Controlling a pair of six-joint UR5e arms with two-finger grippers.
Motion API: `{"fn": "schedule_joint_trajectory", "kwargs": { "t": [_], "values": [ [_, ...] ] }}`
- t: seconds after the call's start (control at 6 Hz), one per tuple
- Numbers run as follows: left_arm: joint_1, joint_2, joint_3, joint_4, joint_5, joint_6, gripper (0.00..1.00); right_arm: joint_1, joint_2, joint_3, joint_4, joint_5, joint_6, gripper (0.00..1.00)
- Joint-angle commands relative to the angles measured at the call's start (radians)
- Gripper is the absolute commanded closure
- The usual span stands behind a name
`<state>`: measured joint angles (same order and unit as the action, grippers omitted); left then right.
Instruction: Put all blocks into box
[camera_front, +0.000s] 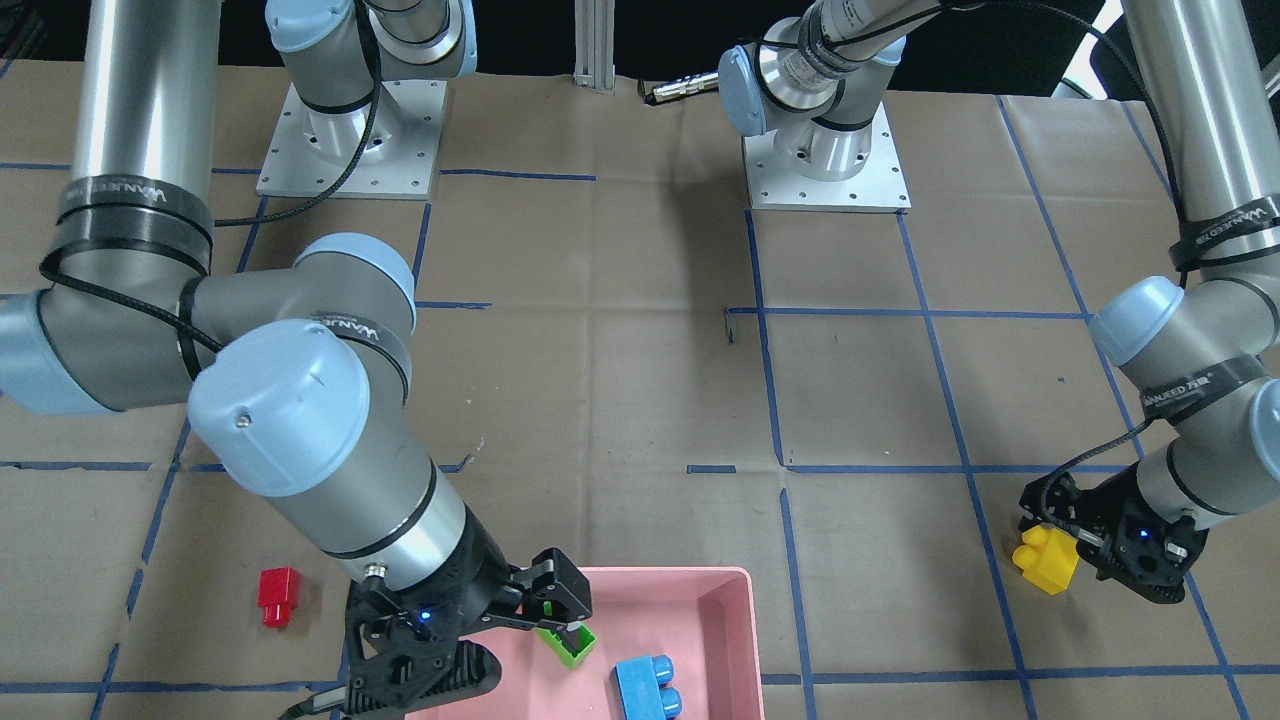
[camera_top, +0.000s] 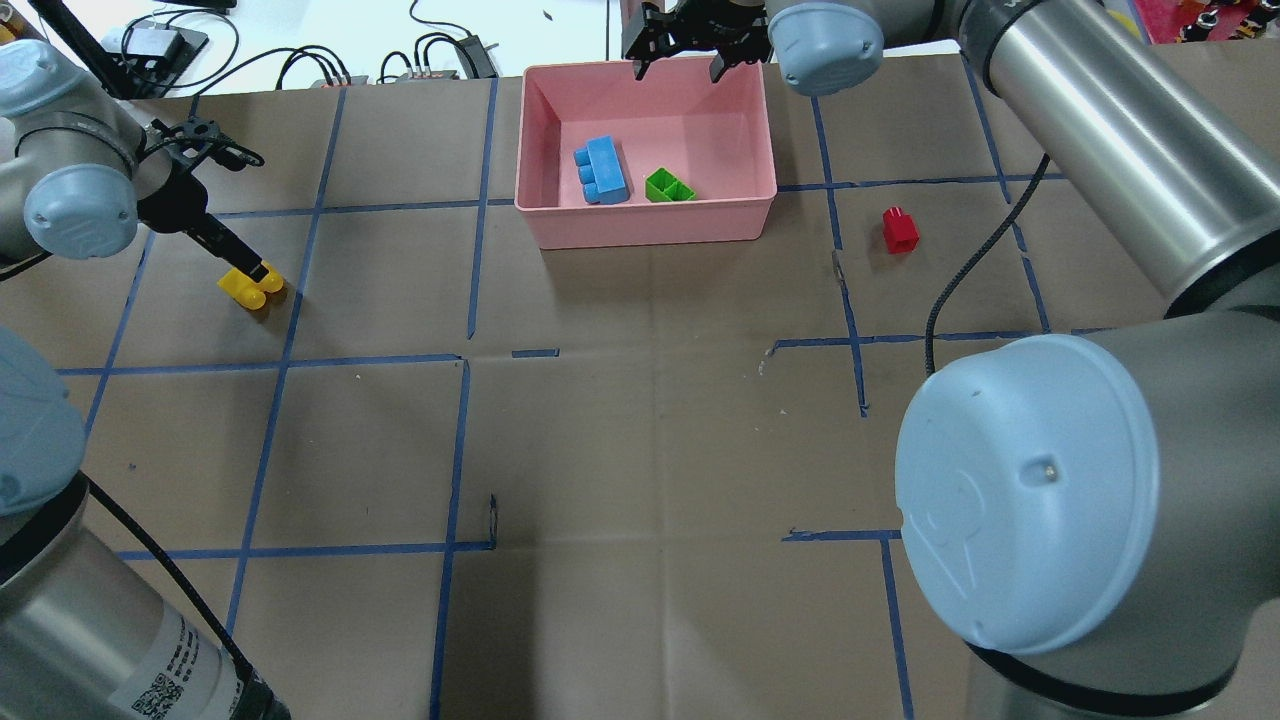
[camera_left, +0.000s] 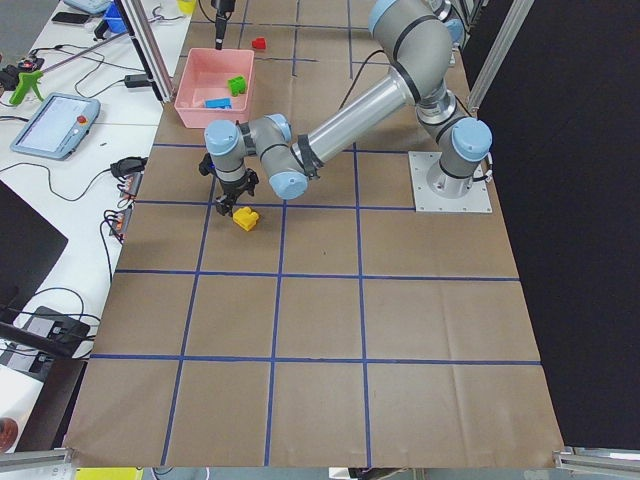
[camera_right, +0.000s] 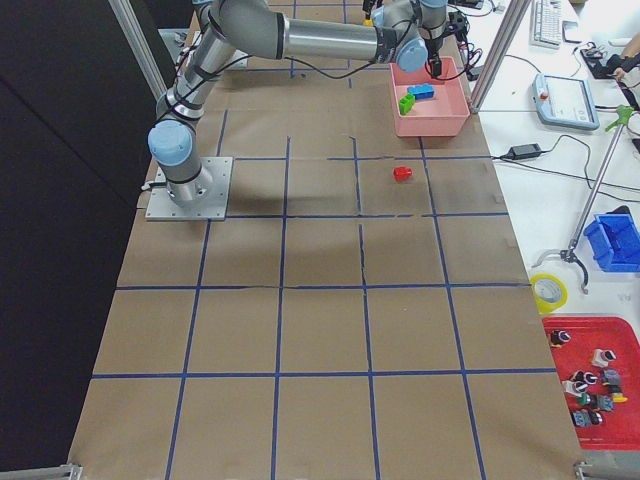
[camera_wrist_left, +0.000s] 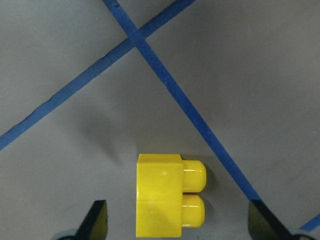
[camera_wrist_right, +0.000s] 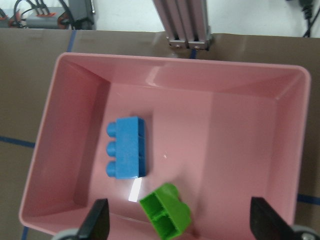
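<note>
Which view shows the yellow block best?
The left wrist view: the yellow block is large, unobstructed, both studs clear. The exterior views show it small and distant; the right wrist view misses it.

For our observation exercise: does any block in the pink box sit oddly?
Yes. The green block lies tipped over in the box, hollow underside showing. The blue block near it rests on its side, studs pointing sideways.

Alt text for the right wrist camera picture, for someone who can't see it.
A pink box seen from above holds two blocks: the blue block at left and the green block, tipped with its hollow underside showing, near the lower wall. The open fingertips of the right gripper show at the bottom corners.
</note>
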<state>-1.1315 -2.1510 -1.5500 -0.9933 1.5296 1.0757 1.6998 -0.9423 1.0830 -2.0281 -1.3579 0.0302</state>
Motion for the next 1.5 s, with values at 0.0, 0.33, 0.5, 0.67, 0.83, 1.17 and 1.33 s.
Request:
{"fn": "schedule_joint_trajectory", "kwargs": {
  "t": [0.0,0.33,0.5,0.67,0.83,1.17,1.33],
  "values": [
    [0.003,-0.036,-0.007,0.074,0.001,0.01,0.01,-0.089,-0.146,0.064,0.188,-0.092,-0.05,0.01],
    [0.003,-0.05,-0.019,0.084,0.0,0.01,0.01,-0.217,-0.252,0.22,0.215,-0.144,-0.222,0.01],
    [0.003,-0.061,-0.021,0.082,0.0,0.01,0.01,-0.256,-0.251,0.335,0.15,-0.136,-0.261,0.01],
    [0.003,-0.069,-0.019,0.081,0.003,0.006,0.07,-0.27,-0.236,0.422,-0.055,-0.133,-0.294,0.01],
    [0.003,-0.069,-0.018,0.076,0.004,-0.002,0.24,-0.27,-0.208,0.478,-0.099,-0.124,-0.286,0.05],
    [0.003,-0.067,-0.003,0.065,0.007,-0.003,0.66,-0.269,-0.117,0.535,-0.289,-0.104,-0.282,0.03],
    [0.003,-0.05,0.02,0.033,0.007,-0.005,0.79,-0.269,-0.093,0.569,-0.337,-0.104,-0.28,0.03]
  ]
}}
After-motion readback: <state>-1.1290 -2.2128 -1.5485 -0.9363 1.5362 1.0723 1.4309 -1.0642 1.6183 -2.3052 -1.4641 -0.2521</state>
